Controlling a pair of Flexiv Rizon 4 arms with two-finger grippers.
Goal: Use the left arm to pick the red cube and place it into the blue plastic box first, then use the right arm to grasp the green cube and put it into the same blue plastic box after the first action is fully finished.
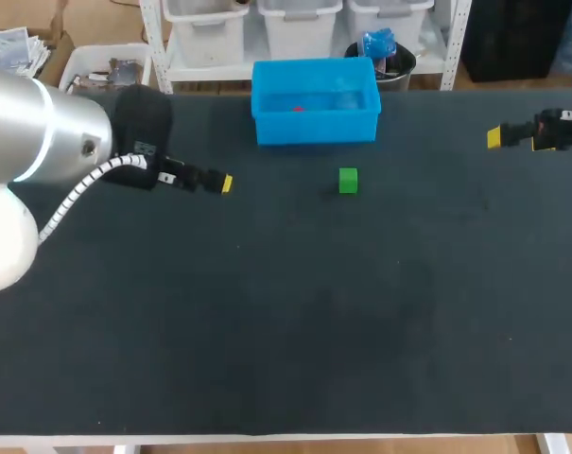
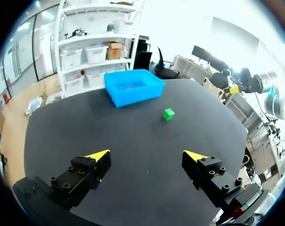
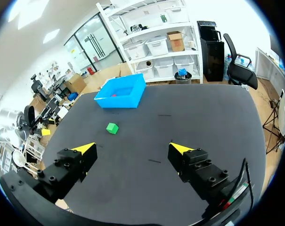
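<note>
In the head view, the blue plastic box (image 1: 314,128) is sitting at the far edge of the table (image 1: 286,312), with what looks like the red cube (image 1: 298,108) lying inside. The green cube (image 1: 348,180) is resting just in front of the box. In the left wrist view, the left gripper (image 2: 147,157) is hanging spread and empty. In the right wrist view, the right gripper (image 3: 133,148) is likewise gaping, with the green cube lying ahead of it.
</note>
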